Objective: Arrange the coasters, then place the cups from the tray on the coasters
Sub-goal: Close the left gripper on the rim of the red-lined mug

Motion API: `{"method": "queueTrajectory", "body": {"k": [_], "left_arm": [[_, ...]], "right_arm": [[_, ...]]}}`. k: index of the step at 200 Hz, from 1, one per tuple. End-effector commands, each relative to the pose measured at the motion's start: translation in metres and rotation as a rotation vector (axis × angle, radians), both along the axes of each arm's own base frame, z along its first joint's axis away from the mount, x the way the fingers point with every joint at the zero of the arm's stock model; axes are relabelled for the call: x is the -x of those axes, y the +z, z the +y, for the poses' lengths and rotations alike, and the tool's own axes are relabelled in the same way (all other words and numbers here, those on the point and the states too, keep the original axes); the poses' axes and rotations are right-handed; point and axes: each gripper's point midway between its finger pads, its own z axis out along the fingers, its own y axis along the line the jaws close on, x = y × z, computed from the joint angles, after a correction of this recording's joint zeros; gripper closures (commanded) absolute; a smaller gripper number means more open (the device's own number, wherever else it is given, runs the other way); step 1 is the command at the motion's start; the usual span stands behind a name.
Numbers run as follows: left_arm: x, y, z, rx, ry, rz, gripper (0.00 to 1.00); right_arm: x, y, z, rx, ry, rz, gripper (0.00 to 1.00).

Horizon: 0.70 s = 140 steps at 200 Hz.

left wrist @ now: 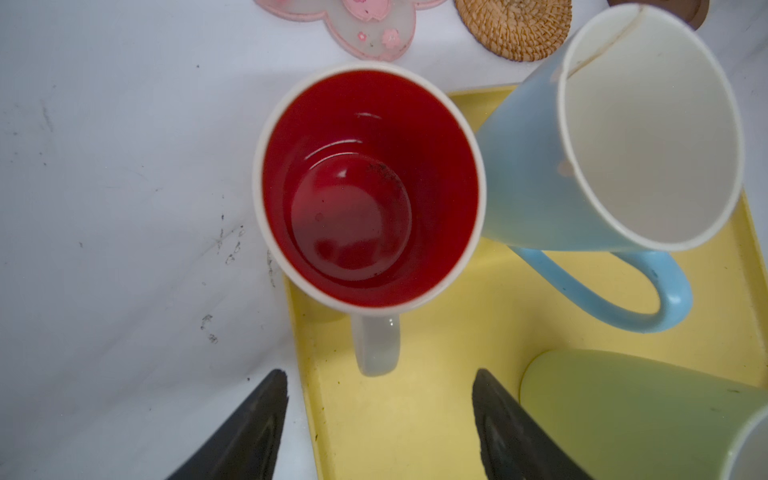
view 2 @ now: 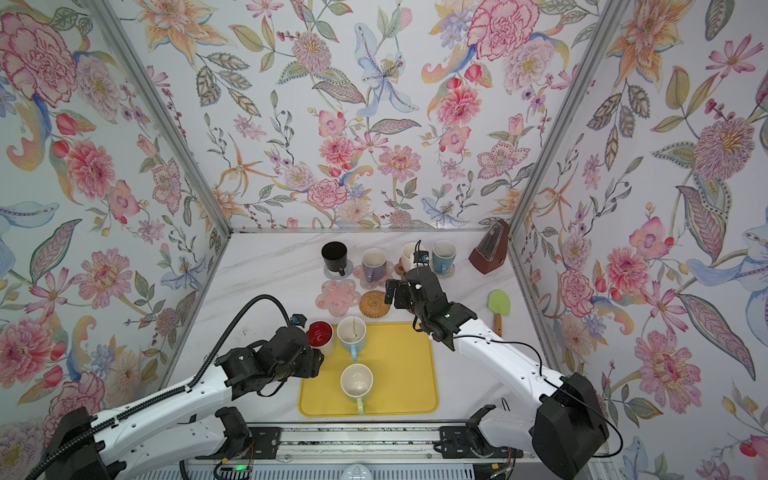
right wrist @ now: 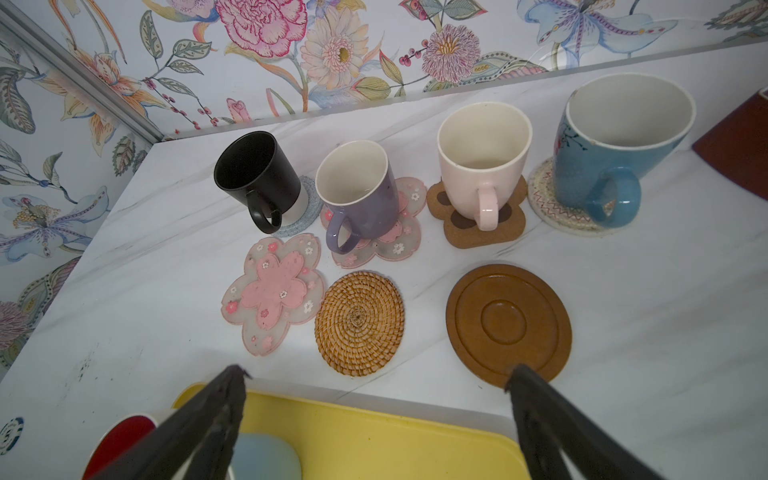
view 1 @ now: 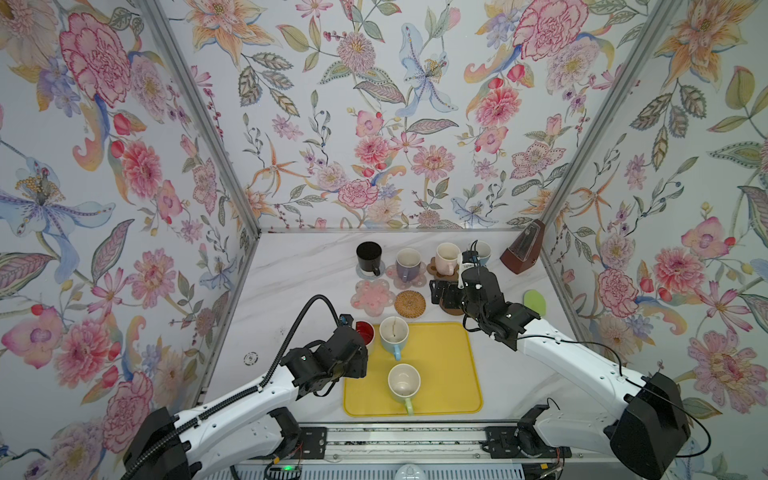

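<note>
Light blue mug (left wrist: 536, 178) and green mug (left wrist: 623, 411) crowded the red-lined mug (left wrist: 365, 187), centre frame. Left end effector (left wrist: 380, 376) gaped, empty, near its handle (left wrist: 376, 345); right end effector (right wrist: 378, 370) hung wide, empty.

White mug with red inside (left wrist: 370, 187) stands at the corner of the yellow tray (left wrist: 436, 395), handle facing the parted jaws of the left gripper (left wrist: 378, 374), light blue mug (left wrist: 536, 178) just beside

overhead and close wrist views share the tray (view 1: 449, 374).
</note>
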Motion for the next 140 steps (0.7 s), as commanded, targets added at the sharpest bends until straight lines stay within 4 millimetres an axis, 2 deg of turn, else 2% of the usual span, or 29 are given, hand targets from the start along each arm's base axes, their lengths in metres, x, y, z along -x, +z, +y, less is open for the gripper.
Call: {"method": "queueTrajectory", "body": {"k": [1,37,80,120,140], "left_arm": [[-0.006,0.002,-0.004,-0.033,-0.014,-0.025,0.30],[-0.007,-0.013,0.000,-0.074,0.007,0.004,0.38],[-0.011,-0.018,-0.002,-0.092,0.014,0.006,0.54],[-0.014,-0.024,-0.001,-0.114,0.033,0.014,0.63],[-0.014,-0.024,0.002,-0.122,0.045,0.013,0.71]], "right_arm": [[0.002,-0.004,-0.003,-0.018,-0.008,0.011,0.01],[0.003,-0.006,-0.002,-0.026,-0.006,0.014,0.01],[0.005,-0.011,-0.004,-0.020,-0.007,0.023,0.01],[0.006,-0.013,-0.005,-0.018,-0.009,0.018,0.01],[0.006,-0.016,-0.005,-0.015,-0.009,0.024,0.01]]}}
